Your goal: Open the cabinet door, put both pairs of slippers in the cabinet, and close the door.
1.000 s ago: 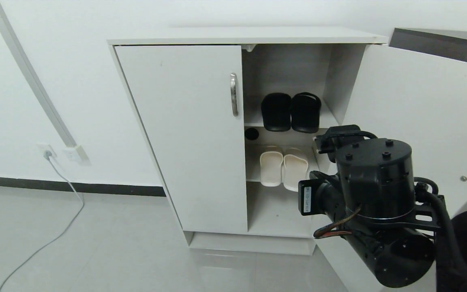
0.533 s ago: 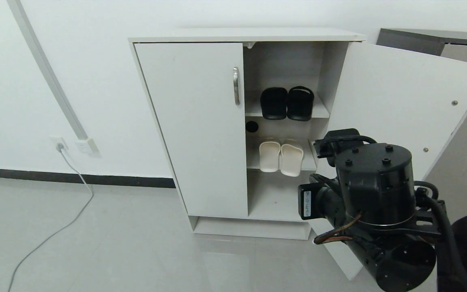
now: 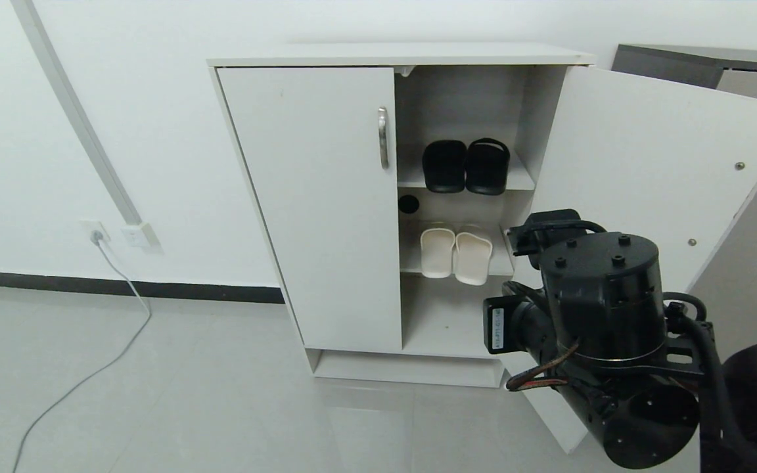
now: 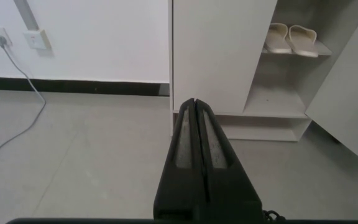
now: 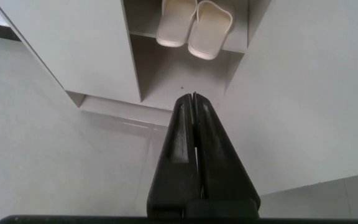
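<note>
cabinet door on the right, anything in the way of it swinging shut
Possibly. The open door has to sweep across the opening, and the right gripper hangs in front of the bottom compartment, beside the door's inner face. The white slippers also seem to overhang their shelf edge a little.

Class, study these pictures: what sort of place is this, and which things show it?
Probably a plain indoor room, perhaps a home entryway: a white cabinet holds black slippers and white slippers on its shelves, standing on a glossy tiled floor, with a wall socket nearby.
</note>
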### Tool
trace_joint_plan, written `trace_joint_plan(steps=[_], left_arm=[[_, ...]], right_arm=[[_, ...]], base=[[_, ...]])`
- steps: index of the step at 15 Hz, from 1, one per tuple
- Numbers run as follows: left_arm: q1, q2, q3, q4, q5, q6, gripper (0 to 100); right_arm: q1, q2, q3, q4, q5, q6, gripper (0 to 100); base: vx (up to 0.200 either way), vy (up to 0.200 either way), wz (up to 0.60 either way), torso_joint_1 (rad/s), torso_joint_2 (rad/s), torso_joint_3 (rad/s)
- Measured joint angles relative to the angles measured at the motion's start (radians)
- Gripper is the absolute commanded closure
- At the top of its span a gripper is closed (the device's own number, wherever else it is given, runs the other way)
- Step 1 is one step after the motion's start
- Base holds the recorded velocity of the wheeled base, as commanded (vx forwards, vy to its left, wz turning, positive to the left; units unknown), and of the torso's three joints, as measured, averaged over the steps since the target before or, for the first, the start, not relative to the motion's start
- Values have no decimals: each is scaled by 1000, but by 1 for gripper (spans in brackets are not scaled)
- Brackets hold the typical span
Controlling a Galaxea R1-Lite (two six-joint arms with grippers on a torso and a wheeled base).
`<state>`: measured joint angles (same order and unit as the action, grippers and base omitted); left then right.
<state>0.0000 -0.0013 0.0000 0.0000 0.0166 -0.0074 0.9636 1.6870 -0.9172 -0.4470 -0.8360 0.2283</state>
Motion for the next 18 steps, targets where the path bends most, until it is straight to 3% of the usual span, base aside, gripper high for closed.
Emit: trace_joint_plan(steps=[7, 18], left_arm=[[0, 0, 0, 0, 0, 0, 100], [0, 0, 0, 0, 0, 0, 100]], right_arm=[[-2, 9, 0, 2, 0, 0, 100], [-5, 11, 0, 1, 1, 0, 100]], base=[[0, 0, 0, 0, -25, -30], [0, 0, 0, 70, -414, -344]])
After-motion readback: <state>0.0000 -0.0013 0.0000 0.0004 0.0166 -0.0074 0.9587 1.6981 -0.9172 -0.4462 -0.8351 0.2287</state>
